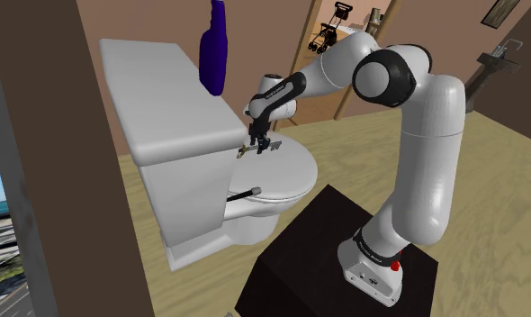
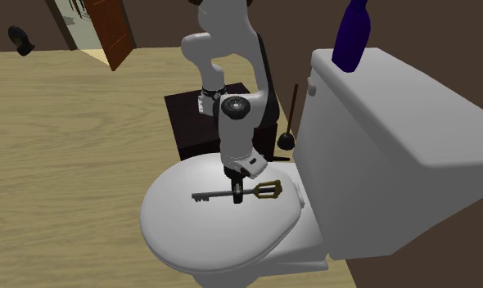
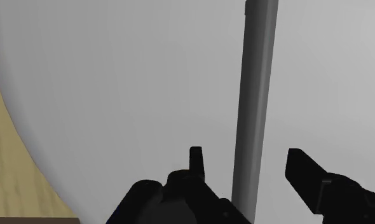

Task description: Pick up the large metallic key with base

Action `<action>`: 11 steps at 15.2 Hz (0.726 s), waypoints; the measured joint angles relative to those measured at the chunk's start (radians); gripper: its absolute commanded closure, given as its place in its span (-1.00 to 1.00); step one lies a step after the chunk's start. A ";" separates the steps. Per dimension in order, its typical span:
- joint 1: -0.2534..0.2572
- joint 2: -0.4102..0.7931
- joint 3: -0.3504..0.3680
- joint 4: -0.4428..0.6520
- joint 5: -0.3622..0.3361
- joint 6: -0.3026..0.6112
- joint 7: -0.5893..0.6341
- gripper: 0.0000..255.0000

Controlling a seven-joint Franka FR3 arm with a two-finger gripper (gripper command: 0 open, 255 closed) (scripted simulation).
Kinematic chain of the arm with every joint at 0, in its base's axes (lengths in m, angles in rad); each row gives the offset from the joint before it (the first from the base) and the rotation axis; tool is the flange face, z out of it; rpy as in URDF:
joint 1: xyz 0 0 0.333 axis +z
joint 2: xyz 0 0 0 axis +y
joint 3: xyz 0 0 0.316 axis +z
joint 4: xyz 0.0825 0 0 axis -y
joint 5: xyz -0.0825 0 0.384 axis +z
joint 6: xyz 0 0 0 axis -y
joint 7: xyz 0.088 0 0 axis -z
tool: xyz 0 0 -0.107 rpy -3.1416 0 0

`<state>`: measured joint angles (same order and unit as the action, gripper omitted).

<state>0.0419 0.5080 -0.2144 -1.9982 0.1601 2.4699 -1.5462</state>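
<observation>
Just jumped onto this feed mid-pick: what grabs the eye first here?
A grey key with a gold bow lies across the closed white toilet lid in the middle of the second exterior view. The black gripper sits right over its shaft, with its fingers open on either side. A dark blue bottle stands on the tank behind.

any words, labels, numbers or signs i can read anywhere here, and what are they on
No text here can be read.
White robot arm's lowest link: a small dark marking, too blurred to read.
Dark blue bottle, white toilet tank, grey key with gold bow: no lettering seen on them.
</observation>
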 measured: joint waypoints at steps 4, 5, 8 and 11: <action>0.000 0.002 0.000 0.000 0.001 0.002 0.000 1.00; 0.000 0.002 0.000 0.001 0.001 0.002 0.000 1.00; 0.000 0.002 0.000 0.001 0.001 0.002 0.000 1.00; 0.001 -0.013 -0.003 -0.002 -0.004 -0.010 0.001 1.00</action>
<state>0.0431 0.4954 -0.2175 -2.0000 0.1564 2.4596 -1.5450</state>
